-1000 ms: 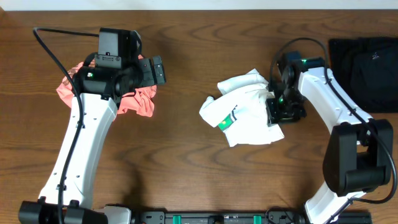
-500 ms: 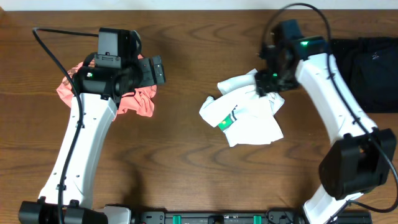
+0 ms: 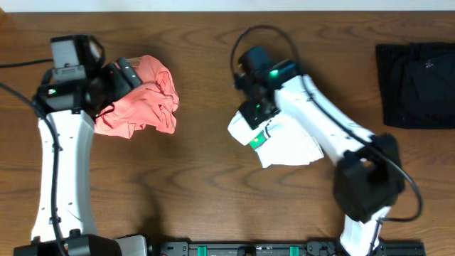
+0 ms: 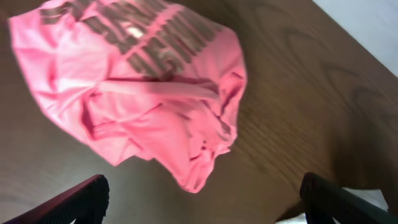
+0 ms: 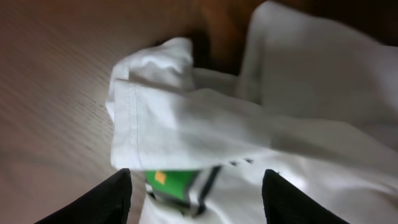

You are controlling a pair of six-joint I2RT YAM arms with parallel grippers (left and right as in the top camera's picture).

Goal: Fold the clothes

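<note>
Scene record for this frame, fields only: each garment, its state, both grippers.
white T-shirt: crumpled, mid-table, unfolded
pink shirt: bunched heap, left side, lettering showing
black garment: folded, far right corner
left gripper: open, empty, near the pink shirt
right gripper: open, over the white T-shirt's edge
table: dark wood

A crumpled white T-shirt (image 5: 280, 106) is lying on a brown wooden table (image 5: 56, 81), with a stitched hem (image 5: 132, 124) folding across it and a green patch (image 5: 171, 183) peeking out beneath. The right gripper (image 5: 196, 186) is hovering over the cloth, its dark fingers (image 5: 99, 202) spread wide apart.
</note>
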